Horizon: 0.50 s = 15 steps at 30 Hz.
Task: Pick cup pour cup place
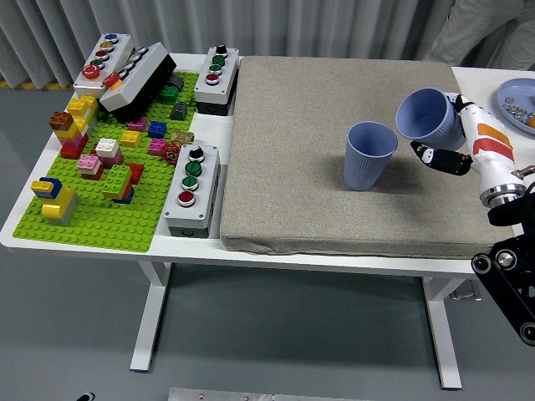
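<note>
Items on the white worktop (493, 83), as seen from the head view:

1. Right hand (456, 138), white and black with an orange mark, entering from the right edge. Fingers are wrapped round the held cup (428, 115); one dark finger (441, 158) juts out below it.
2. Held cup, blue, lifted clear of the pad and tilted so its open mouth faces left, toward the second cup. It sits just right of and slightly above that cup; the two do not touch. What it holds inside cannot be made out.
3. Standing cup (368, 155), blue, ribbed, upright on the grey pad (292, 150), mouth open, right of the pad's centre.
4. Grey pad, fabric-covered, rectangular, covering the middle and right of the worktop.
5. Blue plate (520, 102) at the far right edge, partly cut off, with small bits on it too small to name.
6. Green baseplate (109, 225) on the left, carrying many coloured bricks (100, 159) in yellow, pink, red, blue and brown.
7. Button boxes, grey: one (192, 189) beside the pad's left edge near the front, one (217, 77) at the back, one (104, 62) at the far left corner with a dark box (138, 82) leaning alongside it.
8. A person's light trouser leg (476, 29) at the top right, behind the worktop.
</note>
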### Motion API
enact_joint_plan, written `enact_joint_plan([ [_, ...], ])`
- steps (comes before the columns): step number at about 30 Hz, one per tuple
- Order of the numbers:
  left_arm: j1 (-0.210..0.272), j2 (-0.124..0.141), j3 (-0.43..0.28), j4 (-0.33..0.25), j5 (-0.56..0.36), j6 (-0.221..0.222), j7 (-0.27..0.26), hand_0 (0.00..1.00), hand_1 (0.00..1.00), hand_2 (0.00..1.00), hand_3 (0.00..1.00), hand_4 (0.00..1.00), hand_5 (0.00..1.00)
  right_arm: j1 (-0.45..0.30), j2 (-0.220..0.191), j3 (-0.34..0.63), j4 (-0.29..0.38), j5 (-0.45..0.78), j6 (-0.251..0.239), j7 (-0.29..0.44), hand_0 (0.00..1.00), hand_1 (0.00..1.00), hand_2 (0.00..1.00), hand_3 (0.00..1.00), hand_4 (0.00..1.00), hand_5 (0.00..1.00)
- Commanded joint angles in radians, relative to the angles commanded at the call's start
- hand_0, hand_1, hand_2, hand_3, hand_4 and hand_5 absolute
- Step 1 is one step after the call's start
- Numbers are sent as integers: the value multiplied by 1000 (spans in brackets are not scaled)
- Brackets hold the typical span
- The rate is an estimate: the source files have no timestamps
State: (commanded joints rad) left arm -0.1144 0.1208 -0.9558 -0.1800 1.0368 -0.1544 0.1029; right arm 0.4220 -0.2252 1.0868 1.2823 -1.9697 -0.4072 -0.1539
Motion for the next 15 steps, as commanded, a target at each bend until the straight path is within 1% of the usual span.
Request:
enact_joint_plan([
  [11, 2, 1, 1, 0, -2, 0, -1, 824, 784, 841, 762, 574, 998, 17, -9, -28, 4, -30, -9, -8, 689, 584, 503, 638, 743, 299],
  [15, 0, 1, 0, 0, -1, 0, -1, 824, 784, 841, 762, 574, 998, 30, -18, -40, 6, -37, -14, -9, 689, 584, 503, 638, 743, 299],
])
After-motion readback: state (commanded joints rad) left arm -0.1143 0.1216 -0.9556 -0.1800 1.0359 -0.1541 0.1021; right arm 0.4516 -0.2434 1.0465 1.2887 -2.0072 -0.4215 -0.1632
